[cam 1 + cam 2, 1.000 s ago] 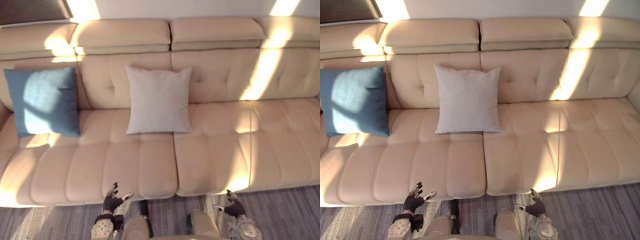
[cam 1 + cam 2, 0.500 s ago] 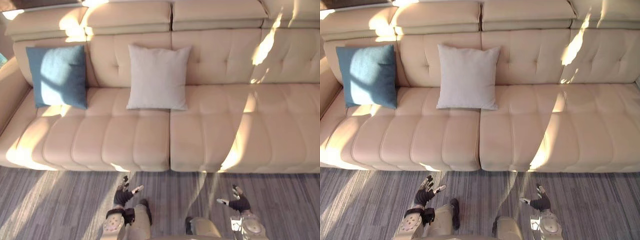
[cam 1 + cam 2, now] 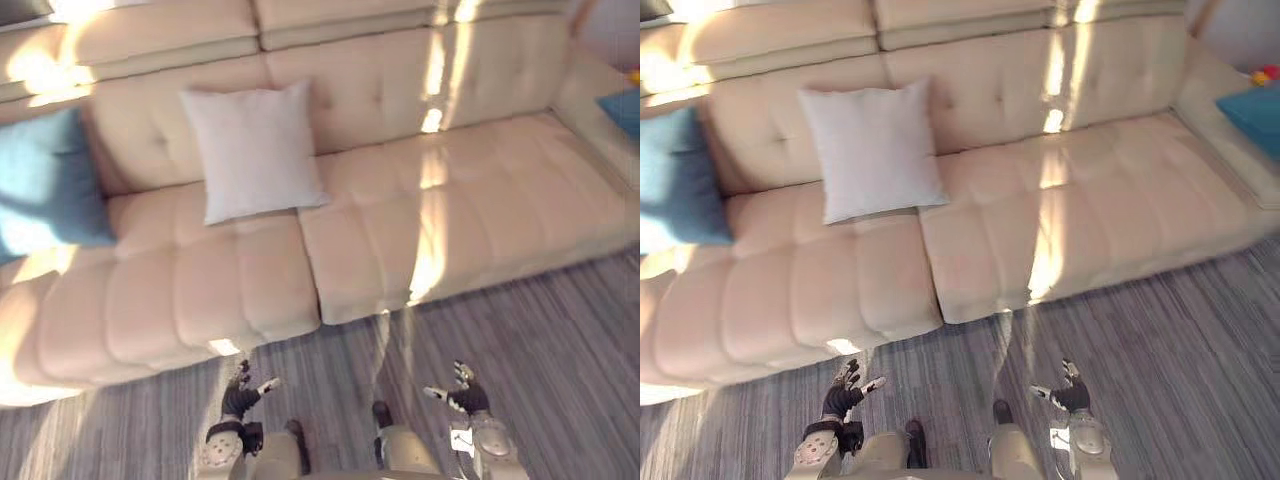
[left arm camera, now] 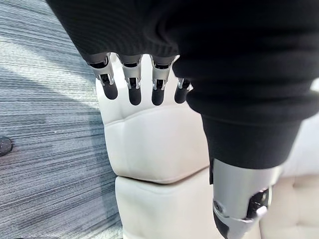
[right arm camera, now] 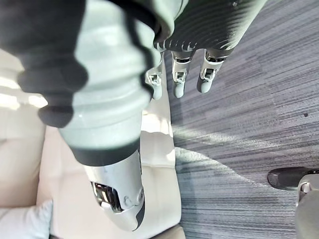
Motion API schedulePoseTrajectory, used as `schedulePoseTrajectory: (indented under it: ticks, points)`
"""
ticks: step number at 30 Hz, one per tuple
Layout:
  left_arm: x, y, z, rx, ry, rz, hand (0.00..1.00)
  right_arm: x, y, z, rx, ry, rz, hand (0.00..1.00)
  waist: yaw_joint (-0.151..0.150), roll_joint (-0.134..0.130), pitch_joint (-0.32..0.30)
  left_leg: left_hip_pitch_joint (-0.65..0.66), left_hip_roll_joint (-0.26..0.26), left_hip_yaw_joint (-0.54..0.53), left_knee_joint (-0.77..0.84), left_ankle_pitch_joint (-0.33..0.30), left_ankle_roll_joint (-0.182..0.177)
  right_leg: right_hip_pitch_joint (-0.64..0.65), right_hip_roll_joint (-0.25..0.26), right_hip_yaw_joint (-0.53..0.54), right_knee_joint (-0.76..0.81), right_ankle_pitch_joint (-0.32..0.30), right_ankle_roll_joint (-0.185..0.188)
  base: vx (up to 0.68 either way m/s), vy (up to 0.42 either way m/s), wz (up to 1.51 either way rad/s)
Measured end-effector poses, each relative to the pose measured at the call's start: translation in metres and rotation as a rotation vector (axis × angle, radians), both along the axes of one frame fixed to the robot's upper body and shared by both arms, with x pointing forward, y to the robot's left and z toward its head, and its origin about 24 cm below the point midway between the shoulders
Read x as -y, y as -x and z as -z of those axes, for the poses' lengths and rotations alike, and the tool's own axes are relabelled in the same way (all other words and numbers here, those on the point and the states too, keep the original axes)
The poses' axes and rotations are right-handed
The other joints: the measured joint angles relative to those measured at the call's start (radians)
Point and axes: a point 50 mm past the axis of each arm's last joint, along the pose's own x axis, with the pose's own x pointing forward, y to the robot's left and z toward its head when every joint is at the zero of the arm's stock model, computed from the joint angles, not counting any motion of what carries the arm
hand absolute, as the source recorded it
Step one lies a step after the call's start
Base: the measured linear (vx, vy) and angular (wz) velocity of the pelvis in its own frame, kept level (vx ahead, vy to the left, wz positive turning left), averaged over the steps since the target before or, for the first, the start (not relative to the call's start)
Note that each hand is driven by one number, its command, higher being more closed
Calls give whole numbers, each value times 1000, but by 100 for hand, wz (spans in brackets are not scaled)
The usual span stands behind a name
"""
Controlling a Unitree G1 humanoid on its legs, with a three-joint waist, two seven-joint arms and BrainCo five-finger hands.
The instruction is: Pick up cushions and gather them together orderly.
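Note:
A white cushion leans upright against the back of the beige sofa, left of its middle. A blue cushion leans at the sofa's left end. Another blue cushion lies at the far right end. My left hand hangs low over the floor in front of the sofa, fingers straight and holding nothing. My right hand hangs at the same height to the right, its fingers also straight and empty. Both hands are well short of the cushions.
Grey striped carpet runs along the sofa's front edge. The sofa's right half is bare seat with bands of sunlight. A small red and yellow thing lies beyond the right blue cushion.
The whole picture has swung: the camera turned right, so the sofa's right end and a second blue cushion came into view. Both hands stay low and open.

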Motion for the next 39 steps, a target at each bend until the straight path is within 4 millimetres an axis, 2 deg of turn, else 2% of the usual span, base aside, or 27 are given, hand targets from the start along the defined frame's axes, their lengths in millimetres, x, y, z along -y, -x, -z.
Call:
schedulePoseTrajectory:
  ticks: [2,5,7,9,10,11,12,13,14,18,20,21,22,23,24,25,26,27,29,30,31,32,34,35,36,37,39]
  points:
    - [-2,-2,-2,8,-12,-8,0,0,-6,-4,16,12,-19,0,-3,7,4,91,26,157,-5,-10,6,17,-90,-354,40,-26,-95,72,26,-191]
    - [-2,-6,-5,23,-17,0,0,-8,-18,-8,35,27,-84,0,-6,21,4,178,47,286,-42,-22,-16,41,-130,-569,75,-62,-110,124,-95,-196]
    - [0,-17,-10,51,-18,15,0,-10,-22,-10,45,26,-97,0,-21,29,7,224,92,338,20,-49,-68,23,-76,-511,105,-88,-79,167,-188,-190]
    - [3,-22,-12,65,-9,20,0,-11,-23,-11,45,34,-115,0,-18,37,10,217,190,301,236,-27,-64,36,6,-405,101,-101,-91,294,-248,-206]
    - [5,-21,-11,62,0,24,0,-12,-27,-13,52,42,-129,0,-9,50,17,186,245,214,408,39,36,65,60,-338,96,-112,-101,316,-203,-238]
    - [9,-20,-10,59,8,30,0,-12,-26,-12,51,44,-127,0,-6,56,20,148,256,117,511,136,99,88,86,-289,95,-122,-113,292,-45,-214]
    - [16,-20,-9,56,23,47,0,-14,-24,-11,45,41,-129,0,1,61,23,107,225,-17,594,174,88,108,105,-222,95,-128,-123,319,77,-195]
    - [24,-21,-9,62,48,48,0,-12,-24,-10,37,50,-120,0,12,62,26,34,136,-178,671,101,36,127,120,-146,101,-144,-127,404,132,-203]
    - [27,-22,-10,67,63,41,0,-14,-22,-7,22,44,-114,0,35,50,33,-35,37,-299,700,39,21,159,123,-76,100,-156,-125,347,130,-165]
    - [25,-18,-11,75,70,18,0,-14,-18,-1,-5,37,-100,0,64,39,47,-192,-122,-468,525,-12,22,257,111,29,76,-199,-103,347,151,-92]
    - [25,-20,-12,82,69,17,0,-11,-24,-3,4,48,-78,0,91,45,46,-251,-191,-498,197,33,-38,294,83,83,60,-244,-68,398,238,-49]
    - [25,-20,-12,82,71,15,0,-9,-27,-4,6,50,-73,0,94,53,44,-251,-190,-487,106,57,-63,307,82,97,51,-254,-61,474,259,-65]
    - [23,-19,-12,78,67,4,0,-9,-31,-4,6,49,-70,0,117,69,36,-241,-178,-446,28,171,-21,330,82,124,47,-285,-41,545,288,-59]
    - [20,-17,-11,73,63,-4,0,-15,-32,-3,4,37,-81,0,127,45,21,-233,-206,-411,47,159,58,336,49,142,66,-323,-22,574,291,-48]
    - [17,-16,-11,74,61,-18,0,-17,-32,-3,5,31,-83,0,128,25,11,-233,-227,-401,54,135,95,333,33,144,100,-341,9,630,262,-24]
    - [14,-16,-11,74,57,-32,0,-18,-32,-2,1,28,-81,0,131,6,3,-228,-245,-381,66,101,113,299,11,146,192,-367,62,602,215,-17]
    - [14,-13,-9,63,59,-39,0,-18,-32,-2,2,23,-71,0,129,2,3,-188,-261,-368,90,45,132,222,-2,152,436,-349,226,596,213,-12]
    - [15,-12,-9,58,57,-32,0,-19,-31,-1,-3,15,-63,0,119,2,4,-156,-268,-369,95,24,142,198,-4,156,537,-321,288,711,241,5]
    - [15,-5,-4,23,49,-7,0,-19,-20,7,-38,1,-44,0,100,-4,9,-38,-286,-377,91,-8,161,142,-36,106,800,-293,284,670,169,29]
    - [18,-5,-4,19,48,10,0,-19,-15,10,-55,0,-39,0,89,-7,10,34,-293,-380,73,-13,166,105,-87,15,876,-300,236,598,90,6]
    - [20,-5,-4,17,50,16,0,-18,-16,9,-50,1,-37,0,89,1,11,103,-294,-391,17,-34,176,45,-121,-67,879,-319,144,594,87,-4]
    - [19,-6,-5,20,49,18,0,-18,-18,8,-45,1,-38,0,88,3,12,129,-293,-395,-4,-36,177,12,-127,-96,862,-331,118,598,55,-6]
    - [21,-15,-9,45,49,31,0,-15,-19,7,-41,8,-35,0,73,11,18,210,-287,-434,-77,-39,172,-100,-132,-151,716,-349,86,530,2,31]
    - [24,-21,-11,59,52,46,0,-10,-19,6,-43,22,-34,0,58,34,32,261,-268,-457,-106,-48,154,-135,-107,-158,560,-333,82,592,-27,49]
    - [27,-25,-12,66,55,54,0,-6,-19,5,-46,34,-33,0,55,54,44,303,-245,-458,-120,-57,138,-139,-81,-141,398,-275,81,739,-40,51]
    - [27,-27,-13,70,51,57,0,-4,-18,6,-55,40,-30,0,51,55,47,346,-237,-474,-126,-70,106,-140,-54,-122,181,-162,85,635,-45,35]
    - [22,-24,-10,55,36,48,0,-4,-16,7,-60,37,-28,0,52,33,39,403,-237,-508,-118,-97,60,-141,-47,-112,19,-31,65,707,-136,50]
